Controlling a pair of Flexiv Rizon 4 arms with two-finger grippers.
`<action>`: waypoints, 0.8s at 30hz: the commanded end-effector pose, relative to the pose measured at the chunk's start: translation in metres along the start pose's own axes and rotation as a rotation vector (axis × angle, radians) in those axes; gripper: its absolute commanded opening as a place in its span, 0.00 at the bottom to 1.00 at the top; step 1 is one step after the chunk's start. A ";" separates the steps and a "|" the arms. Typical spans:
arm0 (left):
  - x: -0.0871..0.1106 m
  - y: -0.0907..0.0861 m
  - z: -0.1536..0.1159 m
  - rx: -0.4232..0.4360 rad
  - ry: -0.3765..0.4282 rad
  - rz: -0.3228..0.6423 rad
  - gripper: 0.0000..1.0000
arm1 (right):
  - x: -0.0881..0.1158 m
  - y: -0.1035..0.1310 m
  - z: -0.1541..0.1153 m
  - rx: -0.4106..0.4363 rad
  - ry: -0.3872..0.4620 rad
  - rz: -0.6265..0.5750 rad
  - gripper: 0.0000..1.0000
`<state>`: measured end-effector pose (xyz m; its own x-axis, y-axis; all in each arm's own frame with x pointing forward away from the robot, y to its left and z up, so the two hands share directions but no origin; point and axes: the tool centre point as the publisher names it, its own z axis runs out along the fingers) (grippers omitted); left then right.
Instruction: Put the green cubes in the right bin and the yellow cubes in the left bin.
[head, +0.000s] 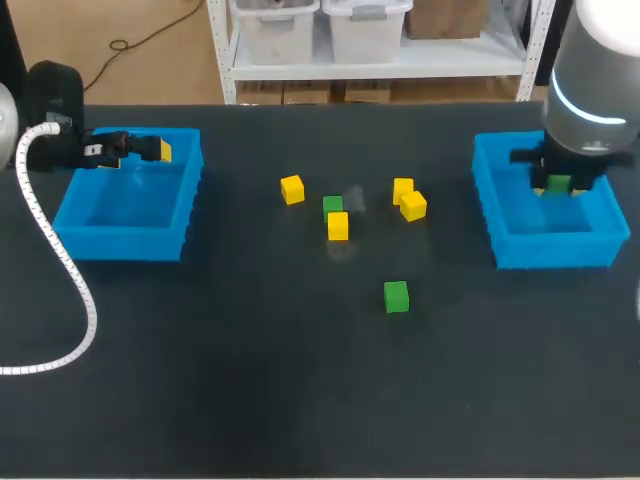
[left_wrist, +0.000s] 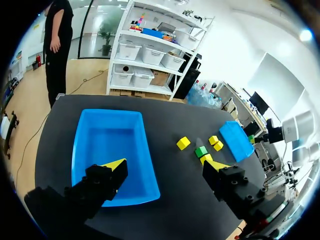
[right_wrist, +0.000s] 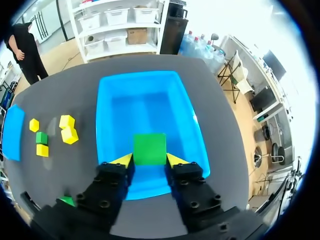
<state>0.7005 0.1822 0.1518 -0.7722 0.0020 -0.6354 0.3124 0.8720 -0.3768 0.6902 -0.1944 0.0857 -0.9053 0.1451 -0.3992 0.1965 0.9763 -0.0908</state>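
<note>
My right gripper (right_wrist: 149, 161) hangs over the right blue bin (right_wrist: 145, 107), opening around a green cube (right_wrist: 149, 149) that sits between its yellow tips. In the head view the same green cube (head: 558, 184) shows under the right gripper (head: 560, 188), above the right bin (head: 555, 250). My left gripper (left_wrist: 164, 164) stands open with nothing in it over the near end of the left blue bin (left_wrist: 110, 145), also seen as left gripper (head: 150, 150) above the left bin (head: 125, 245). Both bins look empty inside.
Several yellow cubes lie mid-table: one (head: 292, 189), one (head: 338, 226), and a touching pair (head: 403, 188) (head: 413, 206). A green cube (head: 333, 206) sits against the second yellow cube. Another green cube (head: 396, 296) lies alone nearer the front.
</note>
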 end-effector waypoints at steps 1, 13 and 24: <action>0.001 0.002 0.000 0.009 -0.006 0.002 1.00 | -0.001 0.003 0.004 0.002 -0.007 0.002 1.00; 0.001 0.002 0.000 0.009 -0.006 0.002 1.00 | -0.015 0.034 -0.028 -0.035 -0.078 -0.110 1.00; 0.001 0.002 0.000 0.009 -0.006 0.002 1.00 | 0.020 0.146 -0.103 -0.173 -0.112 -0.392 1.00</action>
<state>0.7005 0.1822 0.1518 -0.7722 0.0020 -0.6354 0.3124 0.8720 -0.3768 0.6717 -0.0523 0.1486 -0.8468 -0.2207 -0.4839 -0.2035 0.9751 -0.0884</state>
